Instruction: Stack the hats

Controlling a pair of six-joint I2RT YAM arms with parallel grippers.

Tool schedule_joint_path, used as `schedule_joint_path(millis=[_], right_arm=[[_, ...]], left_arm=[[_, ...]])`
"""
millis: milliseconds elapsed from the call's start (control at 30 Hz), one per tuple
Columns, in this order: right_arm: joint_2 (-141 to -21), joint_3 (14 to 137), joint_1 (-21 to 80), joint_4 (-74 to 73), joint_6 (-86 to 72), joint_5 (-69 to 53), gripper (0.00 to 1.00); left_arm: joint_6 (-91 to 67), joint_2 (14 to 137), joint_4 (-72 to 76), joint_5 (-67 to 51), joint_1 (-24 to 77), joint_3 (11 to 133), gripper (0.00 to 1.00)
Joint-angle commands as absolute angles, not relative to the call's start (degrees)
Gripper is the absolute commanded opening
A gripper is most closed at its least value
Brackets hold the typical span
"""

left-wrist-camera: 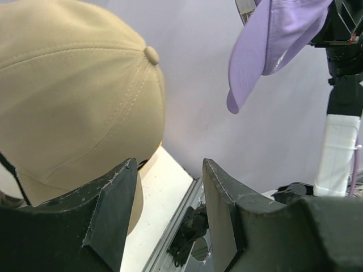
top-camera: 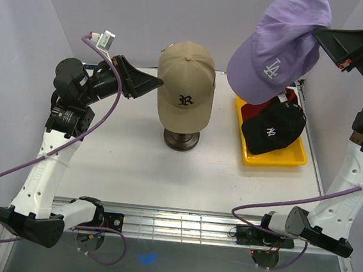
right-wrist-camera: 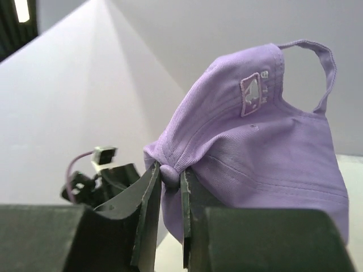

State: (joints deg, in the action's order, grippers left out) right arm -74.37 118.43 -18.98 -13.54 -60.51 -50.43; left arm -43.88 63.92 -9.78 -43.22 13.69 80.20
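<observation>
A tan "R" cap (top-camera: 186,85) sits on top of a stand (top-camera: 181,139) at the table's middle; whatever is under it is hidden. My right gripper (top-camera: 320,33) is shut on the crown of the lavender "LA" cap (top-camera: 280,49), holding it high above the yellow tray (top-camera: 270,159); the pinch shows in the right wrist view (right-wrist-camera: 169,173). A black "NY" cap (top-camera: 273,129) lies in the tray on a red cap (top-camera: 261,109). My left gripper (top-camera: 154,84) is open beside the tan cap's left side (left-wrist-camera: 74,96), empty.
The stand's dark round base rests on the white table (top-camera: 102,160). Grey walls enclose the table on three sides. A metal rail (top-camera: 173,222) runs along the near edge by the arm bases.
</observation>
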Motion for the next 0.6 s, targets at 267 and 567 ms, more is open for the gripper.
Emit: schedule_joint_path(millis=[267,567], right_arm=[[-73.2,122.5,-19.0,15.1,-87.8,-57.5,0.08],[-73.9,122.7,-19.0,18.0,-92.3,-59.0,0.08]], left_arm=[[-56.4,66.4,8.7,-50.8,14.8,85.2,0.63],[-49.2,75.1,6.2,-45.7,30.1,95.8,0.64]])
